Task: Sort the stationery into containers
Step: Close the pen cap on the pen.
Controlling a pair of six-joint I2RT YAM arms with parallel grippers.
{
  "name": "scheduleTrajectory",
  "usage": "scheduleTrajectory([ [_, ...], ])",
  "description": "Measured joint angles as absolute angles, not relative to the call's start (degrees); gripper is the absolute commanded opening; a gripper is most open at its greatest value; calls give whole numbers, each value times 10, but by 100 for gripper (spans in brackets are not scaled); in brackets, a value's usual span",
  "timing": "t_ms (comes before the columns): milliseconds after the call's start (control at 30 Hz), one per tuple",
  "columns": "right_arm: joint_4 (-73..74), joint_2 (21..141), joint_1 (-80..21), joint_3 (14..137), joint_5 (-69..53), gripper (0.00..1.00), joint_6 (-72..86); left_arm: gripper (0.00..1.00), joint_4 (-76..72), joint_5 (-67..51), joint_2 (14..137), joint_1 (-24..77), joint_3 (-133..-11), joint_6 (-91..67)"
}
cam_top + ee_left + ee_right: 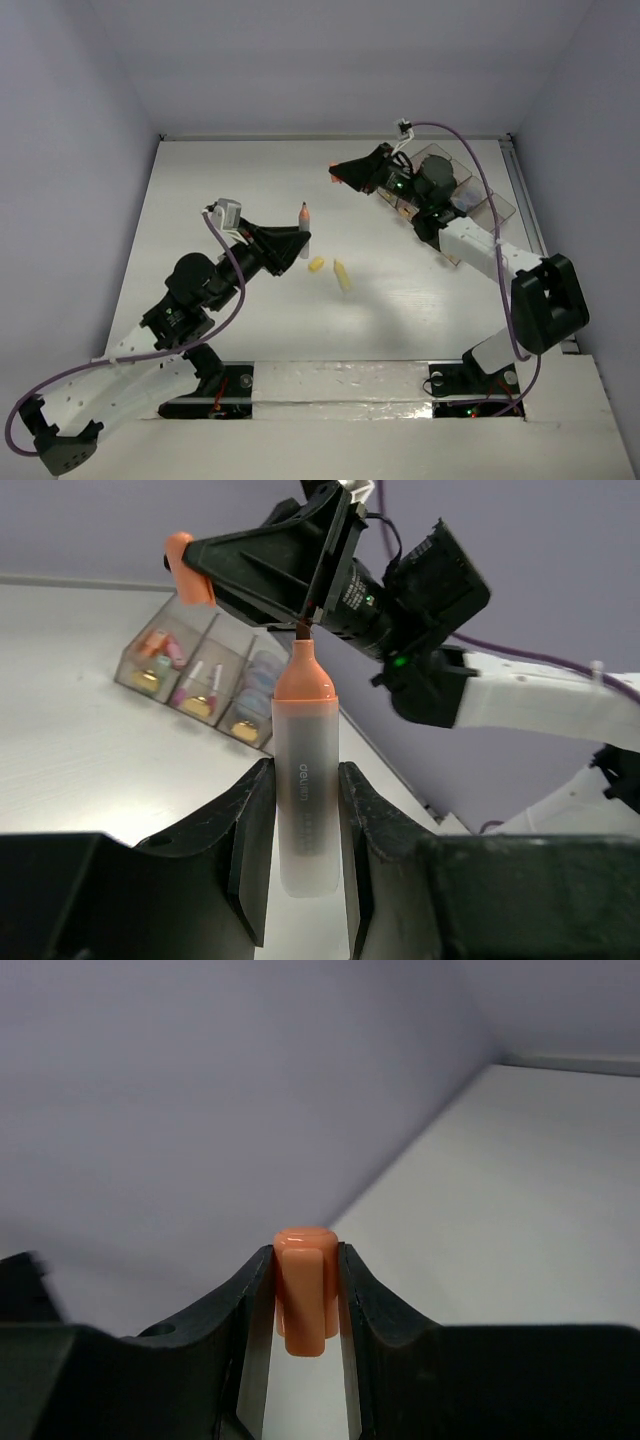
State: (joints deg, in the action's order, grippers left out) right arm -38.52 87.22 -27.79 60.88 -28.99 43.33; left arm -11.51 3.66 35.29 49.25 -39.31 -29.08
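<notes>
My left gripper (293, 243) is shut on an uncapped orange marker (304, 222) with a frosted body and holds it upright above the table. In the left wrist view the marker (305, 740) stands between my fingers (250, 830), its dark tip pointing up. My right gripper (340, 176) is shut on the marker's orange cap (303, 1295) and holds it in the air; it also shows in the left wrist view (185, 565), just above the marker's tip. The smoky bins (470, 205) lie behind my right arm, with markers and tins inside (200, 680).
Two small yellow items (316, 264) (343, 274) lie on the white table near the middle. Walls close the table at the back and sides. A purple cable loops over each arm.
</notes>
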Motion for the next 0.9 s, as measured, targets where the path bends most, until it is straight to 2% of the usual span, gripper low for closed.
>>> scheduleTrajectory([
  [167,-627,944,-233,592,-376,17,673,0,-203,-32,379,475,-372,-316],
  [333,-686,1041,-218,595,-401,18,844,0,-274,-85,401,457,-350,-351],
  [500,-705,1036,-219,589,-410,18,896,0,-335,-120,417,447,-329,-386],
  [900,-741,945,-229,571,-403,19,899,0,-443,-154,502,441,-305,-446],
])
